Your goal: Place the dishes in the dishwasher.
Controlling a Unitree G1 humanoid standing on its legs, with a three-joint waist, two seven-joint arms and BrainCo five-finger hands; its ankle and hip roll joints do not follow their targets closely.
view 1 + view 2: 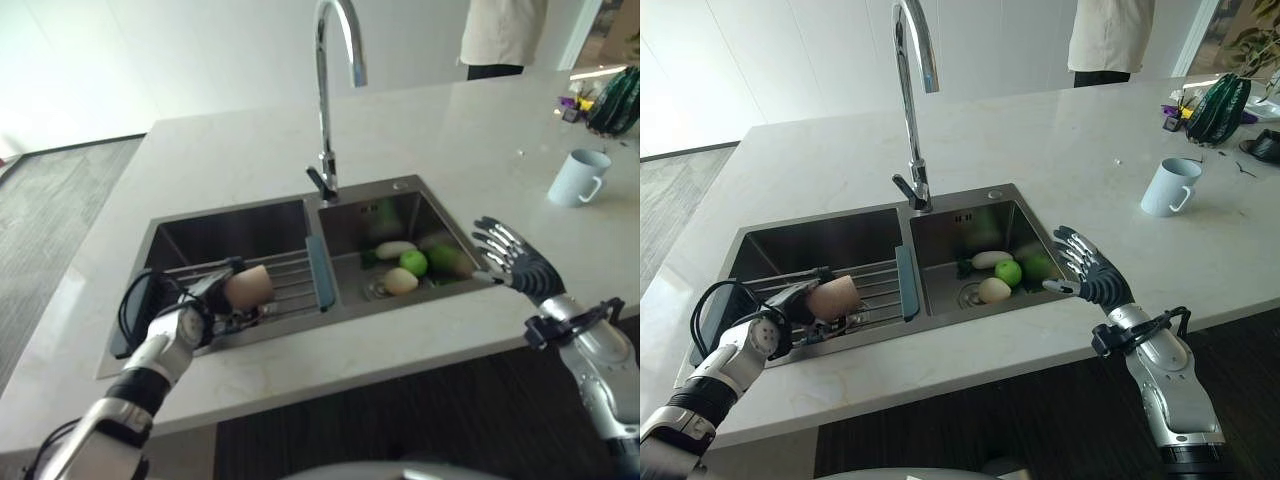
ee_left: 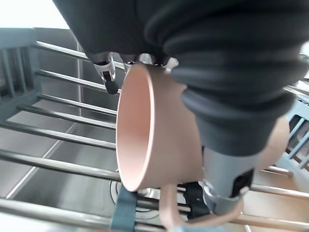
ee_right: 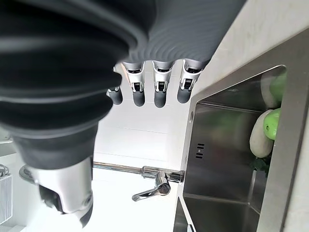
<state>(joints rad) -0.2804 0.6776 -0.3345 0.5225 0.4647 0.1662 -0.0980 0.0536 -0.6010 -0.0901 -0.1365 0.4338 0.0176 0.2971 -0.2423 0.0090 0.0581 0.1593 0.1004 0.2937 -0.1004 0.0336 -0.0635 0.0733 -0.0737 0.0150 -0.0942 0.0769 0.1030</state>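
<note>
Pale pink ceramic mug (image 1: 249,287): lower left of frame, lying on its side on the steel wire rack (image 1: 290,275) over the left sink basin, left hand (image 1: 190,315) open round it. Right hand (image 1: 515,262): lower right, fingers spread, at the sink's (image 1: 445,215) right rim. Light blue mug (image 1: 579,177): upper right, on the counter.

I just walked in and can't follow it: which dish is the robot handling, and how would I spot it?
Find the double sink; a wire rack spans its left basin. There the left hand is open round a pale pink cup lying on its side. The other mug, light blue, stands upright on the counter.
</note>
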